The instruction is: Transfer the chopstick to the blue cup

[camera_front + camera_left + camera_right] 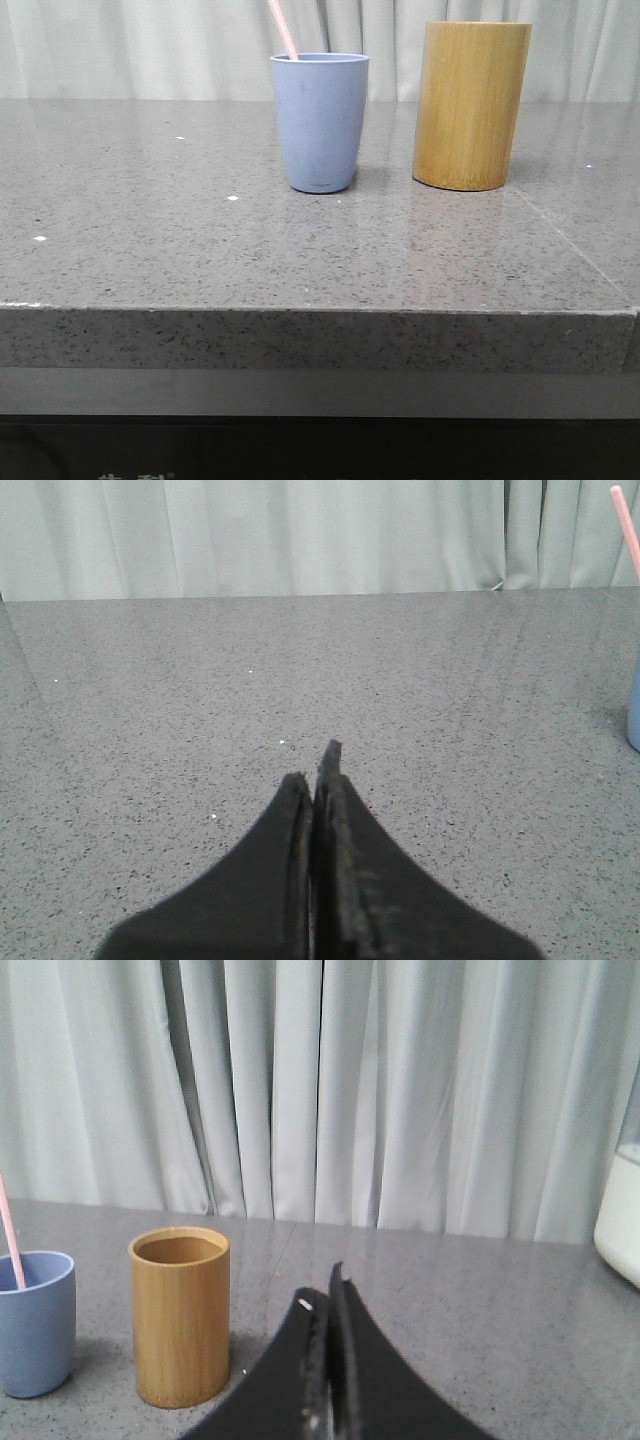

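The left pincer (pixel 318 765) hangs closed over the grey table (pixel 150 700), holding nothing.

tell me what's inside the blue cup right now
A thin pale pink chopstick leans out of the matte periwinkle-blue tapered cup. The cup wall hides its lower end, and whatever else may lie inside.
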You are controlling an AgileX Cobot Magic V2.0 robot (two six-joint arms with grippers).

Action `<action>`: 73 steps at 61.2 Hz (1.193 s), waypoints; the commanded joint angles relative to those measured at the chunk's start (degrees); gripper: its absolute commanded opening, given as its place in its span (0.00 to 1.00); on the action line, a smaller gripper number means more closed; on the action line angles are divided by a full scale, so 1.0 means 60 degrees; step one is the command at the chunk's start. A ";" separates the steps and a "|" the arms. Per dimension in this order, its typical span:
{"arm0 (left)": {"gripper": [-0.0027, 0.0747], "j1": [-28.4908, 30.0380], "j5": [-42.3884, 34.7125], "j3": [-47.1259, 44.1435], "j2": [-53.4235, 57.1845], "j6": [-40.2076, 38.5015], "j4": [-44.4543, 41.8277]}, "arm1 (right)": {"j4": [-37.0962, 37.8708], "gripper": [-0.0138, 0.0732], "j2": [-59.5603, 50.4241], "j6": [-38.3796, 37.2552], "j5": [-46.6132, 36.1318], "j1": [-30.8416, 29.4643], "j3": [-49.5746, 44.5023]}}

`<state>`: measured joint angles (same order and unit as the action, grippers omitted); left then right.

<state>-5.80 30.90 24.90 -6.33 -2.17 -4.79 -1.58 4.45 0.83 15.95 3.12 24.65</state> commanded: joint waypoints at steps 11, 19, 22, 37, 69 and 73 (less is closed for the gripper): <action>0.01 -0.0003 -0.0792 0.0221 -0.0093 -0.0090 0.0046 | -0.0011 0.09 -0.0168 0.0066 -0.0828 -0.0055 0.0108; 0.01 -0.0003 -0.0792 0.0221 -0.0093 -0.0090 0.0046 | -0.0011 0.09 -0.0168 0.0066 -0.0828 -0.0055 0.0108; 0.01 -0.0003 -0.0792 0.0221 -0.0093 -0.0090 0.0046 | -0.0011 0.09 -0.0168 0.0066 -0.0828 -0.0055 0.0108; 0.01 -0.0003 -0.0792 0.0221 -0.0093 -0.0090 0.0046 | -0.0011 0.09 -0.0168 0.0066 -0.0828 -0.0055 0.0108; 0.01 0.0184 -0.1482 -0.1114 0.0708 -0.0090 0.0497 | -0.0011 0.09 -0.0168 0.0066 -0.0828 -0.0055 0.0108; 0.01 0.0199 -0.1672 -0.1699 0.0984 -0.0090 0.0653 | -0.0011 0.09 -0.0168 0.0066 -0.0828 -0.0055 0.0108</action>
<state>-4.86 27.00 16.48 -1.33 -2.17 -2.49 -1.61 2.79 0.83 15.82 3.12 23.92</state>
